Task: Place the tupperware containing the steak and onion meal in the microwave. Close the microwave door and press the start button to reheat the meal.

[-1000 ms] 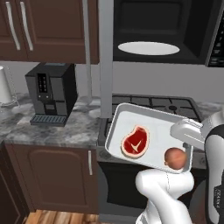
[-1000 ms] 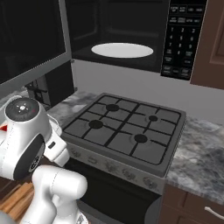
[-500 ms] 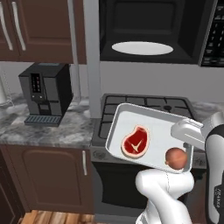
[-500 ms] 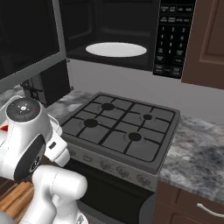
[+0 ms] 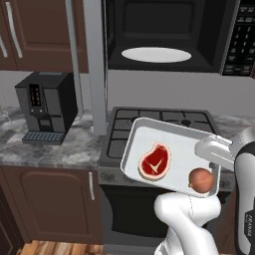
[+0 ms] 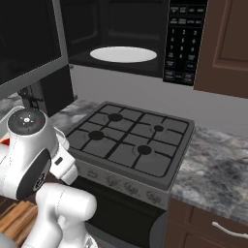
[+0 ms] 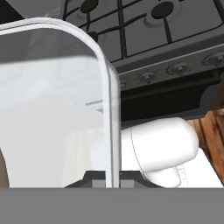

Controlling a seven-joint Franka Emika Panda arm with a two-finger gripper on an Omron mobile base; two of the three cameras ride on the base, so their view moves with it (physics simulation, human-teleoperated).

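The tupperware (image 5: 172,144), carrying the steak (image 5: 155,162) and the onion (image 5: 200,178), is held tilted above the stove (image 5: 159,124) front, its rim clamped between the gripper (image 7: 112,177) fingers. Beyond, the microwave (image 5: 164,35) is seen open.

cabinets (image 5: 40,35): dark wood | counter (image 6: 218,169): grey marble | floor (image 7: 214,131): wood

The grey stone counter (image 5: 60,149) holds a black coffee machine (image 5: 45,107). Beside it sits the black stove (image 6: 128,143) with four burners. Inside the microwave (image 5: 164,35), a round white plate (image 5: 156,54) lies flat.
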